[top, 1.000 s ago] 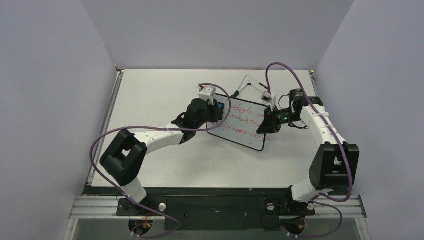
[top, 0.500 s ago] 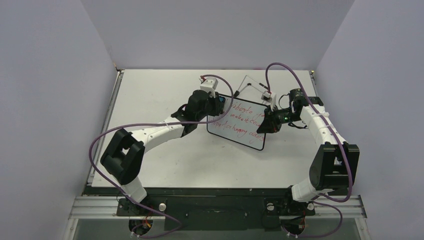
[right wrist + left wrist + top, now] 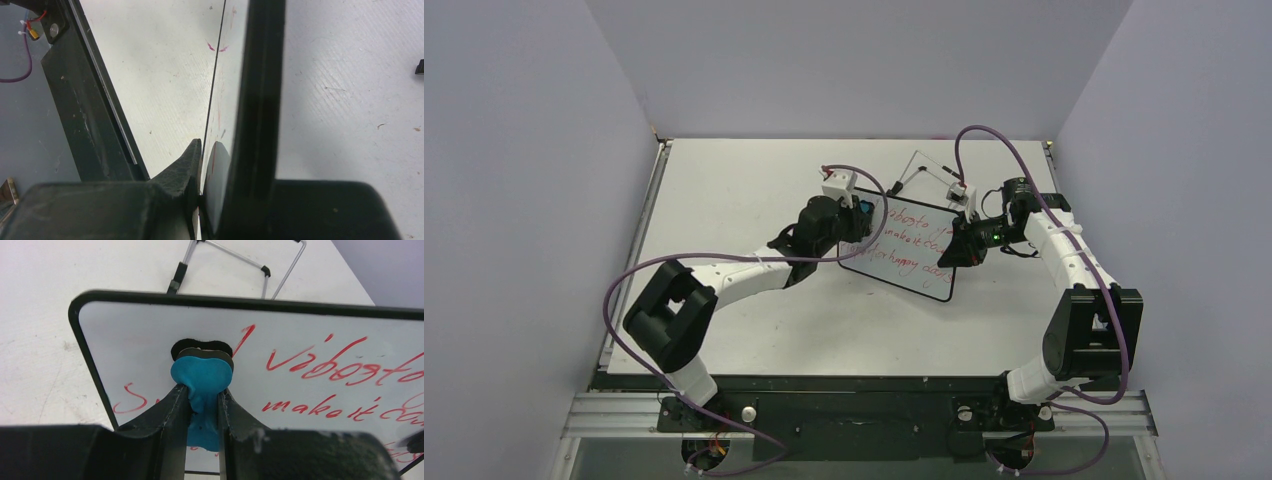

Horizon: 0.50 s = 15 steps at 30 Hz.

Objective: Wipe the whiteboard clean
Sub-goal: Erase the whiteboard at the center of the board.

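Left wrist: my left claw [image 3: 202, 405] pinches the eraser [image 3: 202, 372] at the whiteboard [image 3: 150, 335], wiping; next, sweep rightward over the red writing [image 3: 320, 365].

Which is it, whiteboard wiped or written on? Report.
Written on: red handwritten lines cross most of the whiteboard; only the corner beside the blue eraser in the left gripper looks blank.

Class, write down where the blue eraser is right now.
Left wrist view: the blue eraser sits clamped in the left gripper, at the whiteboard face near its rounded corner, just left of the red writing.
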### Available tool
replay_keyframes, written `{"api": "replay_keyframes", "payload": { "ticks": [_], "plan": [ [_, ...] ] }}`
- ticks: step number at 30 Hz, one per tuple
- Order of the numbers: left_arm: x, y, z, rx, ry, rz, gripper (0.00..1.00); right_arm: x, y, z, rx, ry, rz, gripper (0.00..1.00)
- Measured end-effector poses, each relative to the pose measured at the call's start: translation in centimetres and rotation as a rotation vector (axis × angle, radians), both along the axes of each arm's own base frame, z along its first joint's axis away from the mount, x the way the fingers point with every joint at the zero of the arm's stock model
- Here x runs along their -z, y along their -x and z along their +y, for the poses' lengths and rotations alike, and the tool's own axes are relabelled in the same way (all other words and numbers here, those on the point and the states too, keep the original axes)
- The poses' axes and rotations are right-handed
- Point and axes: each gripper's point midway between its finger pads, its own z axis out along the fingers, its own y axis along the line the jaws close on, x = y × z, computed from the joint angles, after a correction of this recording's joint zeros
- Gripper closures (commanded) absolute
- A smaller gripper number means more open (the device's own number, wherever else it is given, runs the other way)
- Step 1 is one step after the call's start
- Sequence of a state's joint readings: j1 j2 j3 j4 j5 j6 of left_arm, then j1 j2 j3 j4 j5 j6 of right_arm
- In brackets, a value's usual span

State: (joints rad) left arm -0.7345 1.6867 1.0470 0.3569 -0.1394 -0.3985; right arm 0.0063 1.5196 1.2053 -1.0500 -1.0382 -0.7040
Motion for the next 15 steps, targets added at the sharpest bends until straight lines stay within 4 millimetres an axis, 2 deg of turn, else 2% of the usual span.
{"api": "replay_keyframes", "payload": {
  "ticks": [5,10,15],
  "plan": [
    [2.0,0.6,0.9,-0.020,-0.016,0.032,1.00,0.0,0.0,0.0,0.000,-0.001,0.000,1.00],
    [1.9,0.4,1.0,-0.025,-0.033,0.041,1.00,0.0,0.0,0.0,-0.001,-0.001,0.000,1.00],
    [0.8,-0.4,1.1,-0.032,-0.066,0.062,1.00,0.0,0.0,0.0,-0.002,-0.001,-0.004,1.00]
  ]
}}
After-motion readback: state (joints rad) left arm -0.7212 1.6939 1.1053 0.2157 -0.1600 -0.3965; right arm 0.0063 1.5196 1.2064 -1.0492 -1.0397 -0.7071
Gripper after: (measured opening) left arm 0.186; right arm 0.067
